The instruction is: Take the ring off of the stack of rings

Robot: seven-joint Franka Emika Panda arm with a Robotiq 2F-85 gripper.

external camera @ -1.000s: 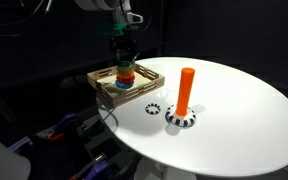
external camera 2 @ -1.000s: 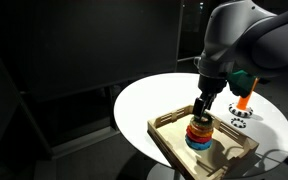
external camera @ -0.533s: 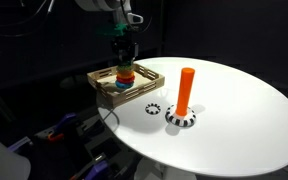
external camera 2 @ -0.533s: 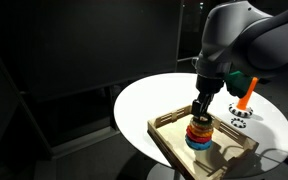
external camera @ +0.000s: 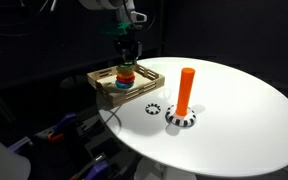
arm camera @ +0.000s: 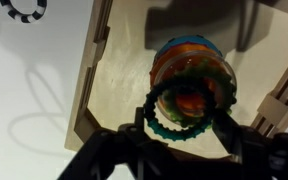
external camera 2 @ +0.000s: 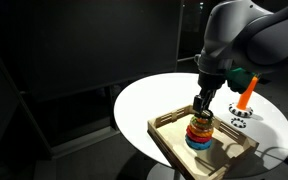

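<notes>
In the wrist view the dark green ring hangs just above the stack of rings, shifted a little off it. My gripper is shut on the ring, one finger on each outer side. The stack shows green, orange, red and blue rings and stands in a wooden tray. In both exterior views the gripper points straight down over the stack. There the ring itself is too small to make out.
The wooden tray sits at the edge of a round white table. A tall orange post on a black-and-white striped base stands nearby. A loose striped ring lies beside it.
The gripper has shut on the dark green ring and risen slightly, lifting the ring off the top of the stack. The stack and tray stay put.
</notes>
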